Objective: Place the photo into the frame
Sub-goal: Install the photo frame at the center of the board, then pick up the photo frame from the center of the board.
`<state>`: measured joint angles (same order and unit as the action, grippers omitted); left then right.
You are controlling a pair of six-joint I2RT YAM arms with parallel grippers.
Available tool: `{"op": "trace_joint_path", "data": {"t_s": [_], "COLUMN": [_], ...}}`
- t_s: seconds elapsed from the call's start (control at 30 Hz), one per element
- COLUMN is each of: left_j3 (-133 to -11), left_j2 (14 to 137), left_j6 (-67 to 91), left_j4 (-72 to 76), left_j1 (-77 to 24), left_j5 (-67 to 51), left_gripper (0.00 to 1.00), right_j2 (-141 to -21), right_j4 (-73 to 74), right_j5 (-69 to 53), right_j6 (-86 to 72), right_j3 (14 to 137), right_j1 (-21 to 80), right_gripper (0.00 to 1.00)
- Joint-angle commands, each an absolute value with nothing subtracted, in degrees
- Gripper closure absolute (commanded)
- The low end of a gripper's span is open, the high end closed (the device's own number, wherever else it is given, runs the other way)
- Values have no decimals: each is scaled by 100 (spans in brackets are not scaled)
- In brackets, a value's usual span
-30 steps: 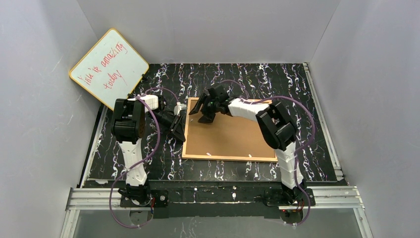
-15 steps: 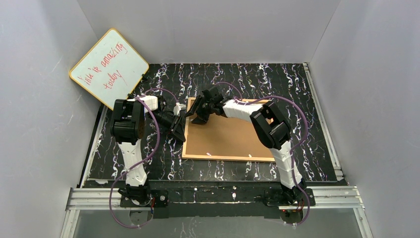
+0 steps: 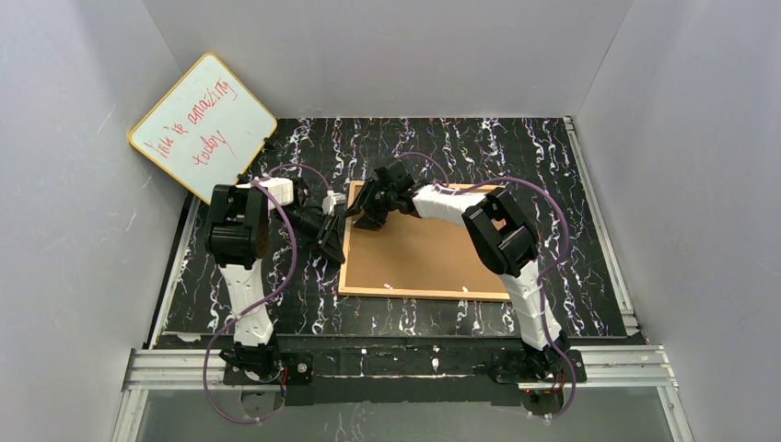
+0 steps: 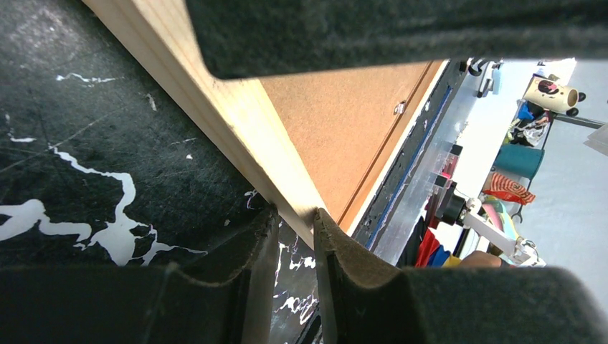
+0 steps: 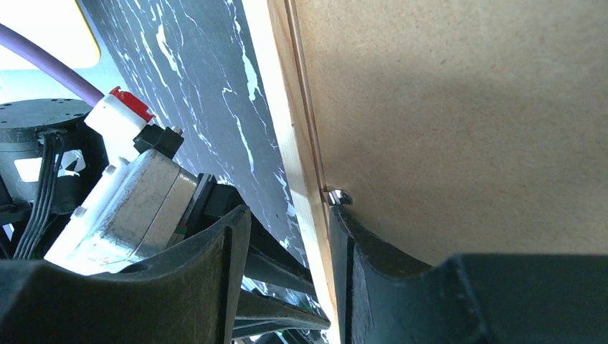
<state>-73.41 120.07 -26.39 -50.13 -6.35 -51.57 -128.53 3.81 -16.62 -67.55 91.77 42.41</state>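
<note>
The light-wood frame lies flat on the mat, with the brown backing board set in its back. No photo shows in any view. My left gripper is shut on the frame's left rail, and its fingers pinch the wood from both sides. My right gripper is at the far left corner. In the right wrist view it straddles the same rail, with one finger on the board side by a metal tab and the other still clear of the wood.
A yellow-rimmed whiteboard with red writing leans in the far left corner. The left arm's wrist sits close beside my right gripper. Grey walls enclose the black marbled mat.
My right gripper moved left from over the board to the frame's far left rail and its jaws narrowed. The left gripper kept its hold.
</note>
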Motion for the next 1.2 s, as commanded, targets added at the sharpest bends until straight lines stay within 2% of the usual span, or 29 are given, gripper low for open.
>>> {"op": "trace_joint_path", "data": {"t_s": [0.0,0.23,0.33,0.47,0.53,0.63,0.87,1.17], "left_j3": [-7184,-7290,-7584,-8101,-8289,-8470,-8455,-8517], "left_j2": [11862,11797,11761,11653,11575,11397,11109,10748], "left_j6": [-2925,-2954,-3052,-3355,-3531,-3813,-4183,-4188], "left_j4": [-4491,-4598,-4901,-5578,-5842,-6129,-6670,-7034], "left_j1": [-668,-661,-564,-366,-314,-271,-260,-208], "left_j5": [-4543,-4526,-4583,-4652,-4551,-4412,-4111,-4134], "left_gripper": [78,78,76,67,58,52,50,49], "right_j2": [-13034,-12901,-12469,-11612,-11235,-10650,-9215,-9207], "right_j4": [285,114,51,382,1266,2404,3292,3659], "right_j5": [-1501,-1580,-1695,-2260,-2328,-2206,-1418,-857], "right_j6": [-6741,-6631,-6093,-4472,-3373,-2198,-357,704], "right_j3": [9404,9383,9254,8887,8812,8352,6965,6668], "right_j1": [4228,4228,4228,4253,4330,4418,4990,5583], "right_gripper": [47,48,43,34,31,27,12,15]}}
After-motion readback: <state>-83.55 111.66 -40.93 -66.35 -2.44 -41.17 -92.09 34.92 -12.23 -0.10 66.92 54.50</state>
